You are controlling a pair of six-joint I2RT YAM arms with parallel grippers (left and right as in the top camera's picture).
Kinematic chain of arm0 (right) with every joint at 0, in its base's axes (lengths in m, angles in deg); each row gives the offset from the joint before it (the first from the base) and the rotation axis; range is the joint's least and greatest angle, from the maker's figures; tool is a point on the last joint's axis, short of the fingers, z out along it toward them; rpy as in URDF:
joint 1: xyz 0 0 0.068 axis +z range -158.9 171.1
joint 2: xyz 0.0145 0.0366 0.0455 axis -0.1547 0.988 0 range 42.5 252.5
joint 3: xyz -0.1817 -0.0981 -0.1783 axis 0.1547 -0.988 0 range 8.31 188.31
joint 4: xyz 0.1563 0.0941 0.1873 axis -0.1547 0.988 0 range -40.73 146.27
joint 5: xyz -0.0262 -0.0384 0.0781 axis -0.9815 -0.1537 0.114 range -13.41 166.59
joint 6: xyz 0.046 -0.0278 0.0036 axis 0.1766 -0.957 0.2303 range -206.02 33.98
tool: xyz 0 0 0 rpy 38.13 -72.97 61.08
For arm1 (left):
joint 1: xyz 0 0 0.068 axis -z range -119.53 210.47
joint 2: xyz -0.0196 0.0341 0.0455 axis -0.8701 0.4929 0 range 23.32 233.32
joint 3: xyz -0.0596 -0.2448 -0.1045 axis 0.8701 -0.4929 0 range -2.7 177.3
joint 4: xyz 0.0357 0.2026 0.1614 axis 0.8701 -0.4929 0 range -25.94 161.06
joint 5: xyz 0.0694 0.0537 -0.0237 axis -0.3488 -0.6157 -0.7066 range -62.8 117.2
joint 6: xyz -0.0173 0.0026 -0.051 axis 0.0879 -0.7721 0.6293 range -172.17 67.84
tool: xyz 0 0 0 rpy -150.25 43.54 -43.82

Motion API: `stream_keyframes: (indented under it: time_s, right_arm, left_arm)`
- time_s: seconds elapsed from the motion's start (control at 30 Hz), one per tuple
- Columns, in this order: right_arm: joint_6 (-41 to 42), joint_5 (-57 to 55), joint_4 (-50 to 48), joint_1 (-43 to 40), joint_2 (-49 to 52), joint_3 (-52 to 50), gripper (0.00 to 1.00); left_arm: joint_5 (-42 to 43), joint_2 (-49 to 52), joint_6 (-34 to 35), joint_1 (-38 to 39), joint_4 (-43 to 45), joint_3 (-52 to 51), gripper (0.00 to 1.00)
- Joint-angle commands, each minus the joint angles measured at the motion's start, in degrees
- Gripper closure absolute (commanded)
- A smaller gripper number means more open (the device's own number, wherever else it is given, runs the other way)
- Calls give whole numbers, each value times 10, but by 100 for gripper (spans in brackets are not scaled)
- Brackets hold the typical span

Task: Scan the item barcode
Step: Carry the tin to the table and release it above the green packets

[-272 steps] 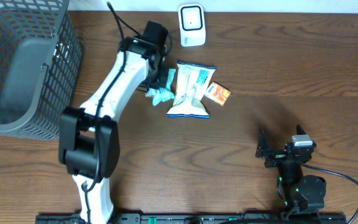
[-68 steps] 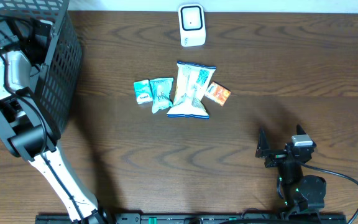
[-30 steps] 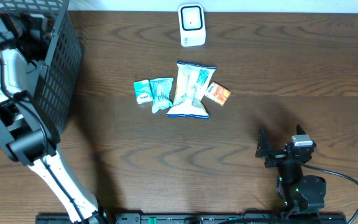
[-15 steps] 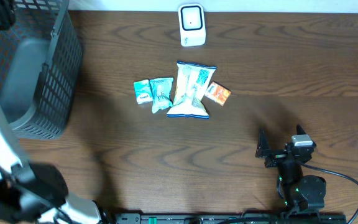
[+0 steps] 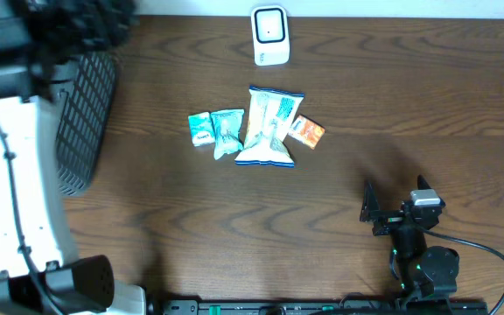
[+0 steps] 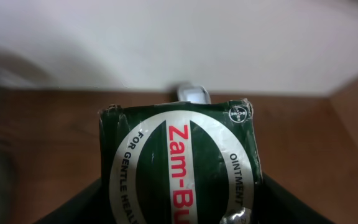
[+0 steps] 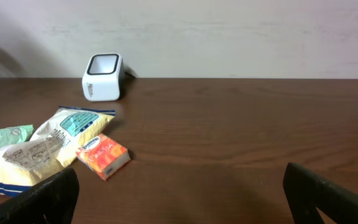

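A dark green box [image 6: 182, 162] with a white oval band and red "Zam-Bu" lettering fills the left wrist view. My left gripper [image 6: 182, 211] is shut on it, with a dark finger on each side. From overhead that gripper [image 5: 81, 19] is a dark blur at the top left, above the basket, and the box is hidden there. The white scanner [image 5: 269, 35] stands at the table's far edge, and its top [image 6: 193, 93] shows just beyond the box. My right gripper [image 5: 395, 199] rests open at the front right, with nothing between its fingers.
A grey mesh basket [image 5: 86, 114] stands at the far left. Mid-table lie a blue-white snack bag [image 5: 268, 127], two teal packets [image 5: 227, 131] and a small orange box [image 5: 306, 131]. The scanner [image 7: 102, 76] and the orange box [image 7: 103, 155] also show in the right wrist view.
My left arm has risen out of the basket and swung toward the table's far left corner. The right arm and the items on the table have not moved.
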Motion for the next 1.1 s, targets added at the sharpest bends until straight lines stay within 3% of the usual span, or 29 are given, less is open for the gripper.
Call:
stream_keyframes:
  time_s: [0.0,0.33,0.57,0.8,1.07]
  right_arm:
    - [5,0,2,-3,-2,-1,1]
    - [5,0,3,-3,-2,-1,1]
    - [5,0,3,-3,-2,-1,1]
    - [5,0,3,-3,-2,-1,1]
    - [5,0,3,-3,-2,-1,1]
  left_arm:
    - [-48,29,3,56,-2,-29,54]
    - [-186,177,3,157,45,-47,54]
    - [-196,293,17,191,113,-47,53]
    - [-197,365,16,213,122,-47,48]
    - [-196,360,25,213,116,-47,25]
